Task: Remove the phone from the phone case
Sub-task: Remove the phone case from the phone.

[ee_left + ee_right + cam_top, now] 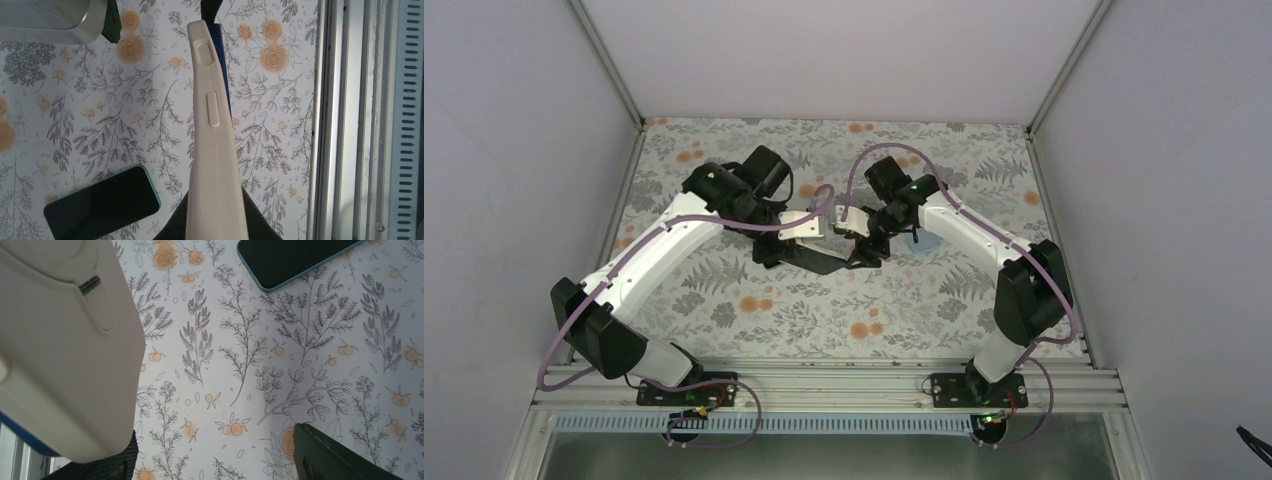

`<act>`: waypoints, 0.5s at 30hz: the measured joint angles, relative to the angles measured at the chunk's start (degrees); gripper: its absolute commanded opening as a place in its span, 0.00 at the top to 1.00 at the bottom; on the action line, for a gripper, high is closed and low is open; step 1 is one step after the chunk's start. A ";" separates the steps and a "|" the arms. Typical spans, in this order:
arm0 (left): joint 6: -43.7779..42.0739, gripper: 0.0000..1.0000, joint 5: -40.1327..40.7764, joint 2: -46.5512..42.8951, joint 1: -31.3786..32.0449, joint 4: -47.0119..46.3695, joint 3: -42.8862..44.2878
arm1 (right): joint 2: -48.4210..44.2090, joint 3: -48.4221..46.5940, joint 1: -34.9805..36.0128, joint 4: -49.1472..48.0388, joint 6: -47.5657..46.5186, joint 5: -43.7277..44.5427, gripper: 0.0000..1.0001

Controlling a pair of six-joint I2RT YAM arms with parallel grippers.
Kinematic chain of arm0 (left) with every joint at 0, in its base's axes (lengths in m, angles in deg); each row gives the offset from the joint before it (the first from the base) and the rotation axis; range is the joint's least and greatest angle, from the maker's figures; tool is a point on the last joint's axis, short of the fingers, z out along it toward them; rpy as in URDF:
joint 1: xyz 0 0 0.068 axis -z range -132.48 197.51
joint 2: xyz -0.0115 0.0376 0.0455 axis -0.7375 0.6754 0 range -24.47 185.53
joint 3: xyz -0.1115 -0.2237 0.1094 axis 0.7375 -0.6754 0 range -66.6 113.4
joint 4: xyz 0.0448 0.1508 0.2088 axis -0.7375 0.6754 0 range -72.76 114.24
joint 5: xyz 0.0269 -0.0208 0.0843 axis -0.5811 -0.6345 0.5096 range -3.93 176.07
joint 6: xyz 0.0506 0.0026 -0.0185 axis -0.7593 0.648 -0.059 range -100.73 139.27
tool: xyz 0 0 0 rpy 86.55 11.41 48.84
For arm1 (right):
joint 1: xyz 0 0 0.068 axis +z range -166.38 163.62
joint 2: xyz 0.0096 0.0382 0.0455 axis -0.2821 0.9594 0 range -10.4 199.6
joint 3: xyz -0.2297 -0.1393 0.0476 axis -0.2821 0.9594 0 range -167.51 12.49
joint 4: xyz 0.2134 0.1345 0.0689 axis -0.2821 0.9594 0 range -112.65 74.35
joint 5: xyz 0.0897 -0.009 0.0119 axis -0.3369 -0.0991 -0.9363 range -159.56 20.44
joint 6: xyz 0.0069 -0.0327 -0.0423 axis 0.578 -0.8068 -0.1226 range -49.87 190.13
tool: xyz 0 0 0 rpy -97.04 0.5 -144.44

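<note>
The jaws of my left gripper [215, 225] clamp the beige phone case [212, 125], held edge-on above the table [75, 125]. The jaws of my right gripper [215, 460] stand apart beside the phone case. The phone is still in the case; another phone [100, 202] lies flat on the table, dark face up, apart from the phone case.

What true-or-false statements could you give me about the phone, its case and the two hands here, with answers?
1. The phone lies flat on the table, out of its case. False: it is still in the case, and the one on the table is another phone.
2. The left hand holds the phone case. True.
3. The case is black. False: it is cream, with a blue edge showing.
4. The right hand is clamped on the phone. False: its fingers are spread open, and the phone is in the case beside it.
</note>
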 measured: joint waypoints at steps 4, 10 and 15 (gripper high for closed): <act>0.39 0.98 0.13 0.00 -0.02 -0.37 -0.15 | 0.17 -0.35 -0.02 -0.57 1.53 0.96 0.24; 1.88 0.98 1.11 0.00 -0.02 -1.01 -0.20 | 0.61 -0.79 -0.35 -2.21 4.50 1.68 0.25; 2.75 0.98 1.18 0.00 -0.24 -1.77 -0.20 | 0.63 -0.83 -0.85 -3.32 6.73 1.53 0.25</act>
